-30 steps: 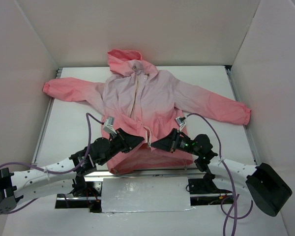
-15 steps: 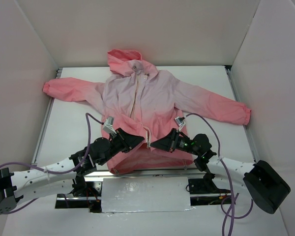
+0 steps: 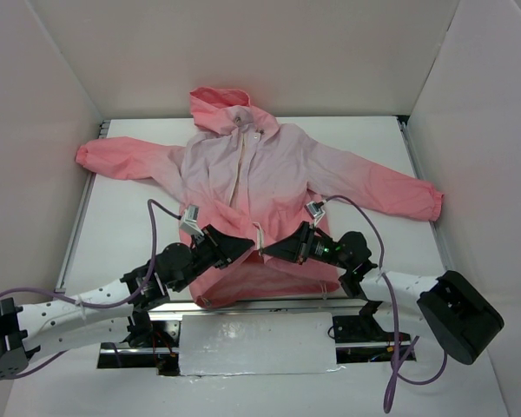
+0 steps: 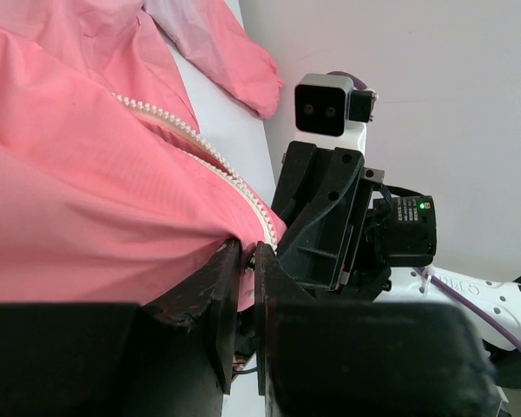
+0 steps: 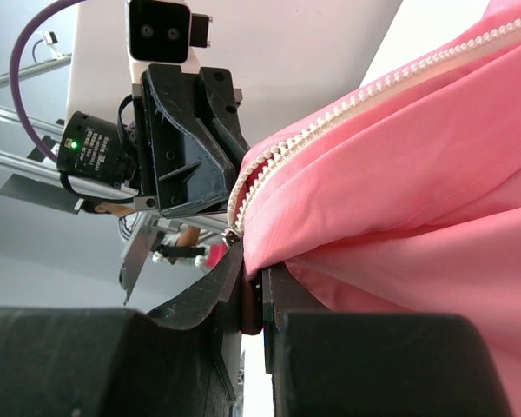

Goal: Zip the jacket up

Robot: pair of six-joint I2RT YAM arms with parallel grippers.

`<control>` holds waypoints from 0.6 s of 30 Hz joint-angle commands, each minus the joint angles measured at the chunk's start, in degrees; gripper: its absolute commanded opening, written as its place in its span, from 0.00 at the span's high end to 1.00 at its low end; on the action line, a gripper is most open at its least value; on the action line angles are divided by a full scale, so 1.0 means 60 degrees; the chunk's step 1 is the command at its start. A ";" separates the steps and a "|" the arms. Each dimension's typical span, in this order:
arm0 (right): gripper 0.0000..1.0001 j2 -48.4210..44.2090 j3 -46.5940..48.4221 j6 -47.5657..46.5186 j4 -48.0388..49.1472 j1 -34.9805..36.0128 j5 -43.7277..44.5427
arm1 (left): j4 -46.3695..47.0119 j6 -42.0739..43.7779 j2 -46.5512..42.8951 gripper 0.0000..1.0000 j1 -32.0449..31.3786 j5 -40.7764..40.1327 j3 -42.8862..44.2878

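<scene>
White table (image 3: 122,217), jacket (image 3: 278,174) spread flat on it. Left gripper (image 4: 247,256) and right gripper (image 5: 253,274) each pinch hem beside the zipper (image 3: 240,169). Fabric's thin, floppy, probably slippery, so hold near the teeth.

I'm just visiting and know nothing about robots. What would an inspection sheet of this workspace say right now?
Surface: white table, with the jacket lying on it.
Job's things: pink jacket spread flat, sleeves out; zipper rows apart near the hem.
Clutter: nothing seen.
Grippers: left fingers and right fingers each pinch the hem beside the zipper.
Cables: purple cables loop over both arms.
Surroundings: plain white walls on three sides.
</scene>
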 commanded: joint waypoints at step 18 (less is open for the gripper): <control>1.00 -0.2264 0.0633 -0.0840 -0.2708 0.0115 0.0719 | -0.0070 -0.0044 -0.0072 1.00 -0.0055 -0.0623 0.0349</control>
